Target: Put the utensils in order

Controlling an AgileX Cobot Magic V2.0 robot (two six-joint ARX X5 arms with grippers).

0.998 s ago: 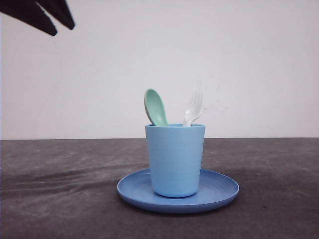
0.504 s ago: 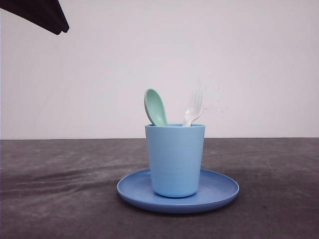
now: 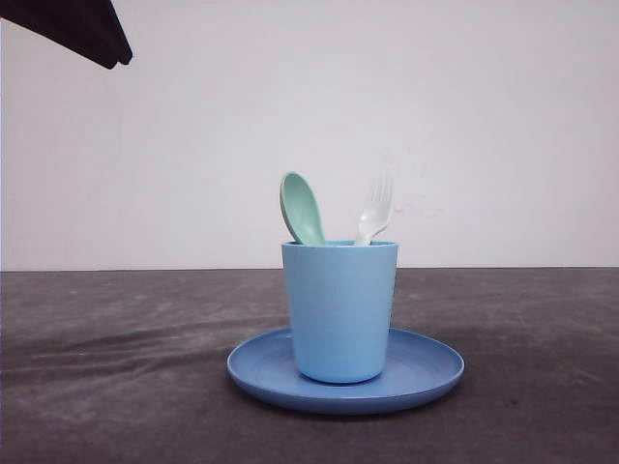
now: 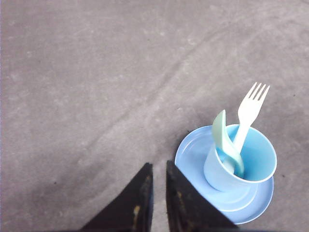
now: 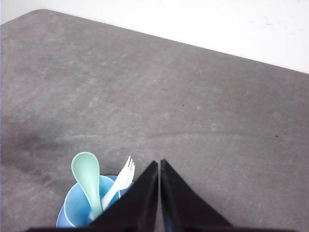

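A pale mint-green spoon [image 3: 302, 208] and a white fork [image 3: 375, 213] stand heads-up in a light blue cup [image 3: 338, 309]. The cup sits upright on a round blue plate [image 3: 426, 372] at mid-table. My left gripper [image 3: 121, 60] hangs high at the far left, well clear of the cup; its fingers are together with nothing between them. In the left wrist view the gripper [image 4: 158, 164] sits beside the plate [image 4: 193, 150], with the spoon [image 4: 221, 135] and fork [image 4: 251, 108] leaning in the cup [image 4: 260, 159]. My right gripper [image 5: 159, 162] is shut and empty, above and beside the spoon [image 5: 86, 169] and fork [image 5: 124, 176].
The dark grey table [image 3: 116, 387] stretches bare to both sides of the plate. A plain white wall [image 3: 484, 116] rises behind the table's back edge.
One second ago the left gripper's fingers were already together; they have since stayed shut at the same height. Cup, plate, spoon and fork have not moved.
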